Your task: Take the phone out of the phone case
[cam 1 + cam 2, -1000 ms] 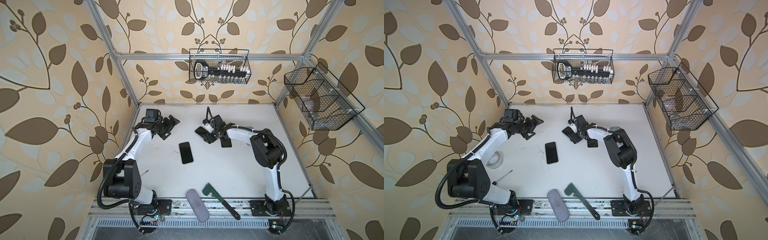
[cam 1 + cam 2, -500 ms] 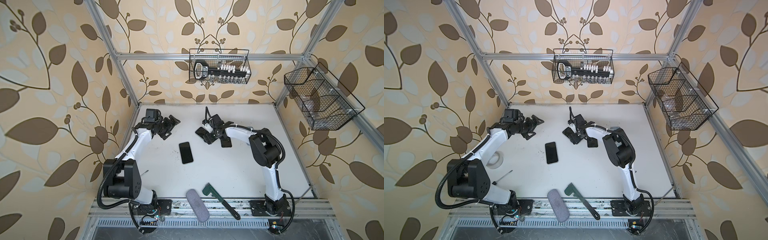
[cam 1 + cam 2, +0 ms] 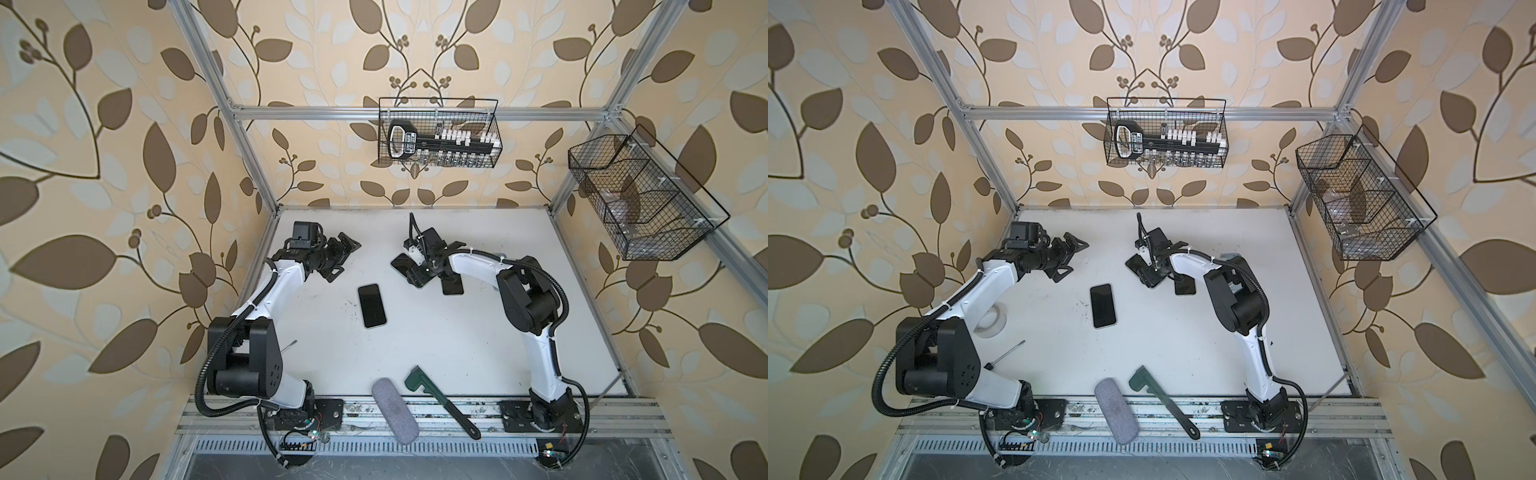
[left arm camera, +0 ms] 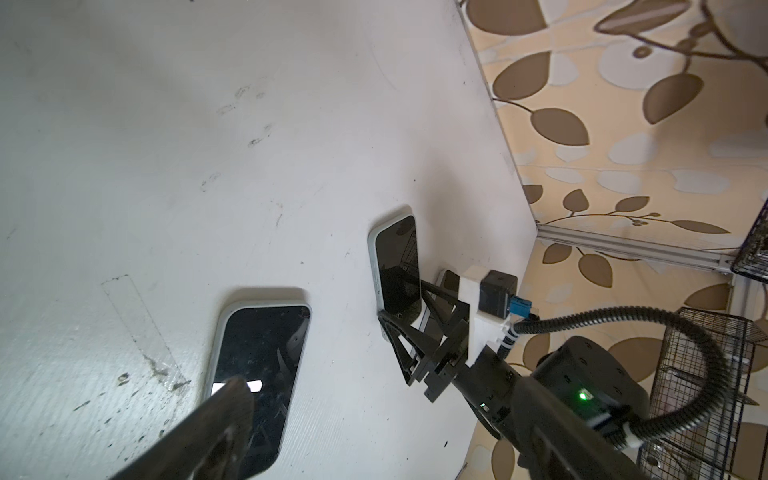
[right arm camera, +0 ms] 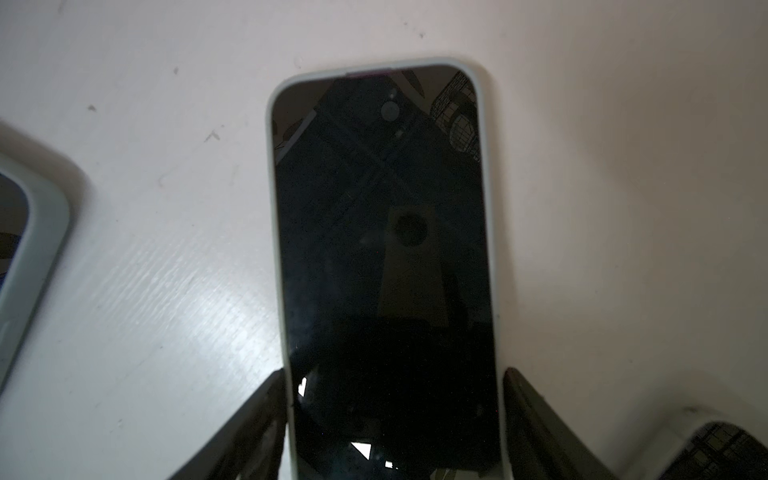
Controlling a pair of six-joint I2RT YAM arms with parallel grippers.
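Top views bright, sharp; wrist views dimmer, blurred

**Camera placement**

The whole table (image 3: pixel 457 332) is seen from high overhead in both top views. From the left wrist it is viewed low, slantwise; from the right wrist, one phone (image 5: pixel 386 249) is framed closely.

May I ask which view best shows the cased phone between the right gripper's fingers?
Right wrist view: the cased phone sits large and central, screen up. The left wrist view shows it small, oblique; in both top views the right gripper mostly covers it.
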